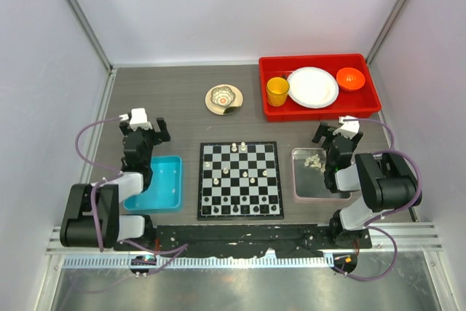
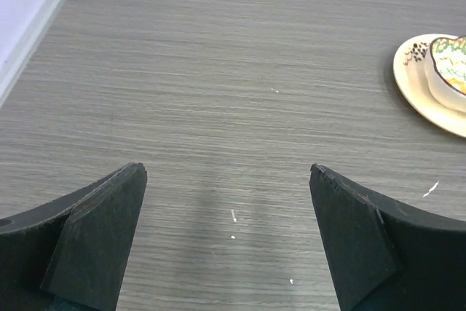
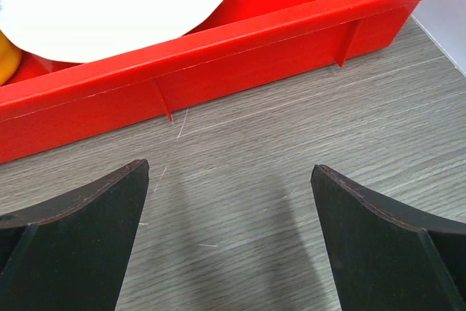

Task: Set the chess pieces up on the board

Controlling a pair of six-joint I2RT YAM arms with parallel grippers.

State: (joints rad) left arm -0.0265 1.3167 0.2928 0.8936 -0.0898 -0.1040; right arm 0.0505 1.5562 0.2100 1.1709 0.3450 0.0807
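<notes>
Only top view shows board [image 1: 240,180] at centre, many chess pieces [image 1: 234,148] on it, rest in grey tray [image 1: 309,183] at 3 o'clock; left gripper [image 2: 227,172] and right gripper [image 3: 229,169] both released, facing saucer [image 2: 419,81] and red bin [image 3: 218,63].

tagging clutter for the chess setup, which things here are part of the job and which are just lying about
Job: board; chess pieces; grey tray holding loose pieces.
Lying about: blue bin; red bin with white plate, yellow cup, orange bowl; small dish on saucer.

A robot lab booth; plain white panel walls [image 1: 240,5], aluminium frame posts [image 1: 79,14], grey table [image 1: 182,78].
</notes>
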